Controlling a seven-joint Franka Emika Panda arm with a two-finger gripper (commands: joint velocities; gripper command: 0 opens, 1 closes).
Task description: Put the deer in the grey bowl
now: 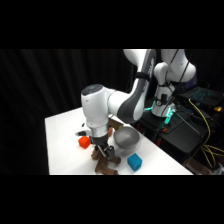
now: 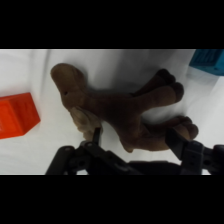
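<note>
The deer (image 2: 115,107) is a brown soft toy lying flat on the white table, its darker limb ends pointing to the right in the wrist view. In the side view the deer (image 1: 106,164) lies near the table's front edge. My gripper (image 2: 137,140) is down over it and open, with one finger (image 2: 95,135) on each side of the toy's body. From the side, the gripper (image 1: 104,152) hangs just above the toy. The grey bowl (image 1: 125,138) stands upright right behind the deer, beside the gripper.
An orange-red cube (image 1: 84,142) sits left of the gripper, and this cube (image 2: 15,115) also shows at the wrist view's left edge. A blue cube (image 1: 134,162) lies right of the deer near the table's (image 1: 65,145) front edge. Cables and equipment stand off the table's right side.
</note>
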